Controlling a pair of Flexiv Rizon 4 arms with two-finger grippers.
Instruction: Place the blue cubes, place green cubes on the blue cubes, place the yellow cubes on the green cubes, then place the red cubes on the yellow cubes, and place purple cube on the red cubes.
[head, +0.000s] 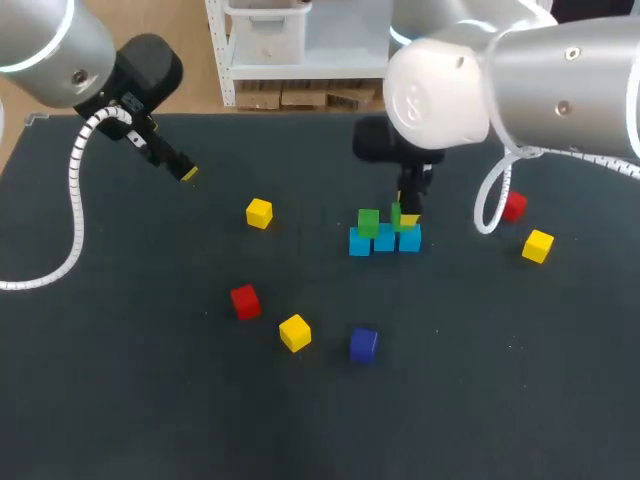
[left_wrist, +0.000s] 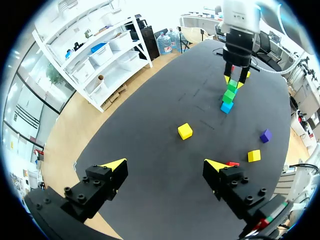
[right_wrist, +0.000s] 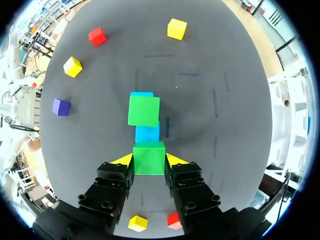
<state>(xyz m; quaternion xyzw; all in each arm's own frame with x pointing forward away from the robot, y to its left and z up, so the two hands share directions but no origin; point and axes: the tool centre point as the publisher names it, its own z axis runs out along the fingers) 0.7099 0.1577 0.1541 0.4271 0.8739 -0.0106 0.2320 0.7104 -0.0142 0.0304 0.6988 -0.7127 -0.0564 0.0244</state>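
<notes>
Cube stack, middle of the head view: right gripper (right_wrist: 149, 161) is clamping a green cube (right_wrist: 148, 152).
It is hanging over the right end of the blue cube row (head: 384, 240); a second green cube (head: 368, 222) is sitting on the row's left end. Upper left, the left gripper (head: 187, 173) is hovering, fingers spread, holding nothing. The purple cube (head: 363, 344) is lying lower centre.

From above, the right arm (head: 450, 90) covers most of the right gripper (head: 404, 215), and the green cube (head: 396, 212) pinched in it shows only as a sliver. A red cube (head: 516, 207) sits half behind that arm's white cable (head: 480, 213). At the left wrist, the other red cube (left_wrist: 232, 163) peeks past one fingertip (left_wrist: 215, 165) of the left gripper (left_wrist: 165, 164). At the right wrist, the far blue cube (right_wrist: 141, 93) is just an edge beneath the second green cube (right_wrist: 144, 110).
</notes>
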